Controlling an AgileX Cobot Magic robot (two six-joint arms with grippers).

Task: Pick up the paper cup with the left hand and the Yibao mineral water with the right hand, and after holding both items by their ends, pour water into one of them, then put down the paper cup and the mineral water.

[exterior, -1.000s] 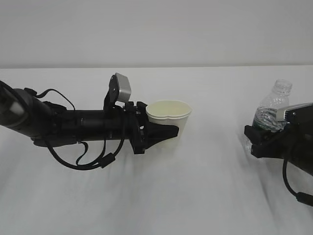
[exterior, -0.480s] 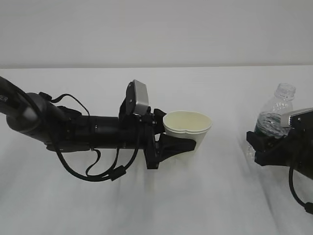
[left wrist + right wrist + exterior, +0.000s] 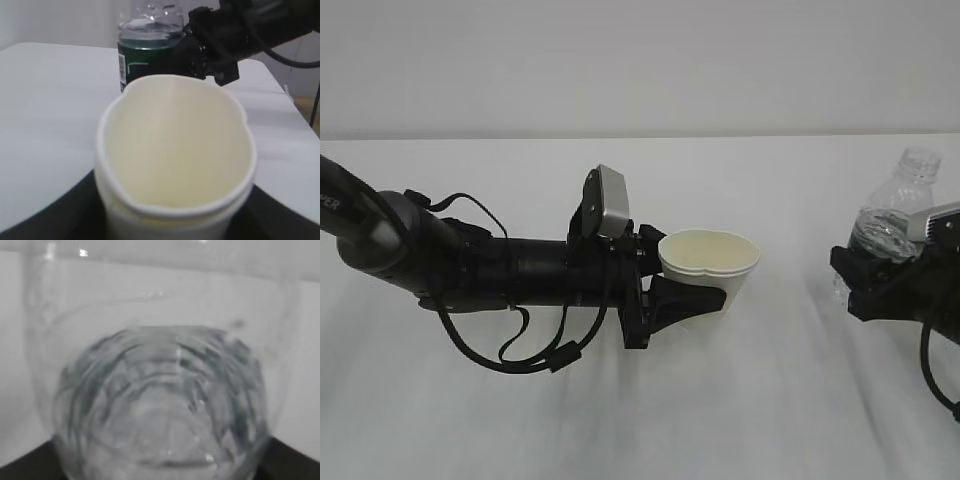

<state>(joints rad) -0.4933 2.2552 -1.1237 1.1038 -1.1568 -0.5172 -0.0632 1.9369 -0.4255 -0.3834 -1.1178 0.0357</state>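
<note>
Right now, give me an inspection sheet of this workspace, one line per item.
Surface: white table, bare where visible.
Job's things: paper cup upright, rim squeezed out of round, nothing visibly inside; Yibao mineral water uncapped, tilted slightly, apart from the cup.
Clutter: nothing seen.
Grippers: left pincer shut on the cup's lower part; right pincer shut on the bottle's lower body.
Cables: black cable hangs in loops under the left arm; another trails from the right arm.
Surroundings: plain pale wall.
</note>
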